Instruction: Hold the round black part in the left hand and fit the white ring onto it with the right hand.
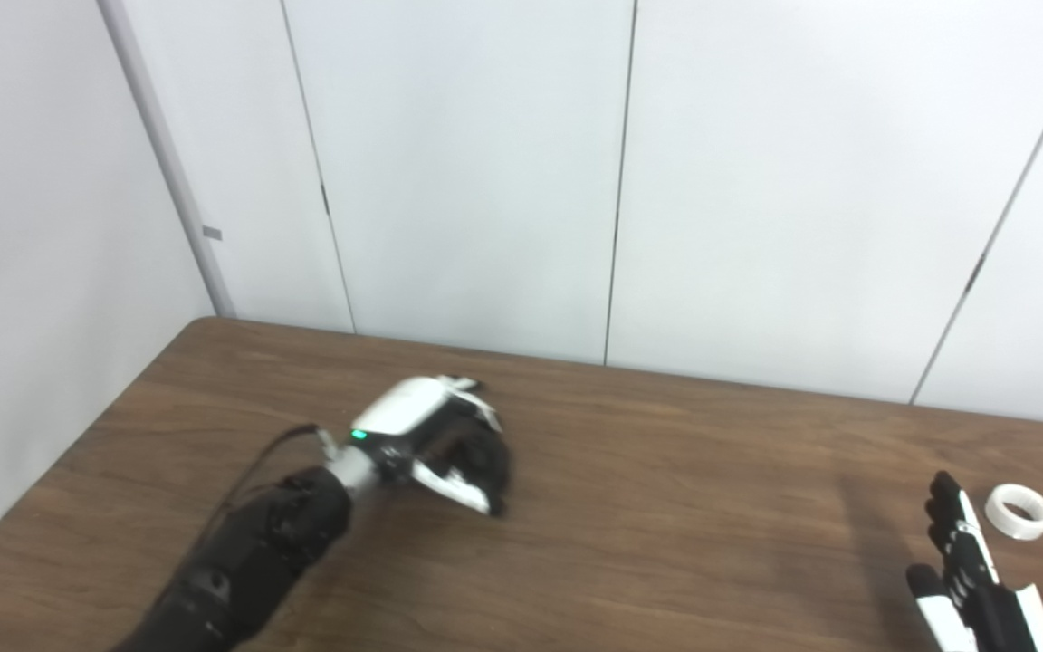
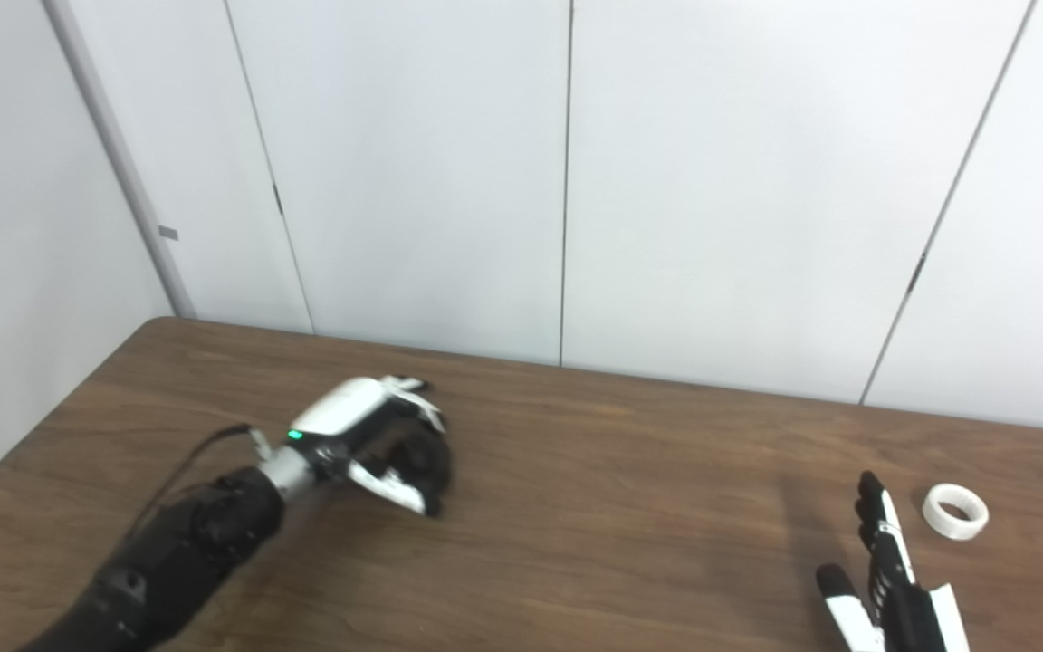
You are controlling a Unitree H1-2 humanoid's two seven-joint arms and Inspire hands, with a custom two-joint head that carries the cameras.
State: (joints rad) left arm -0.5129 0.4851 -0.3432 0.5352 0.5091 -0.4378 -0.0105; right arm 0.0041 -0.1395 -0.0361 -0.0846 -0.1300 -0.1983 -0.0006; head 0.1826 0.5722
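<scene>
While my left hand (image 1: 435, 444) curls over something dark, grip unclear, my right hand (image 1: 970, 561) lies open, white ring (image 1: 1019, 511) at its 1 o'clock on the surface (image 1: 666, 507), unfitted.

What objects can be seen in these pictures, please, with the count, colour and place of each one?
white ring: one, white, lying flat on the table near its right edge, just right of the right hand.
round black part: one, black, mostly hidden inside the left hand.
table: one, brown wood, against the wall panels.
wall panels: several, white, behind the table.
left hand: one, white and black, curled on the black part, left of centre.
right hand: one, black and white, fingers apart, bottom right.
</scene>
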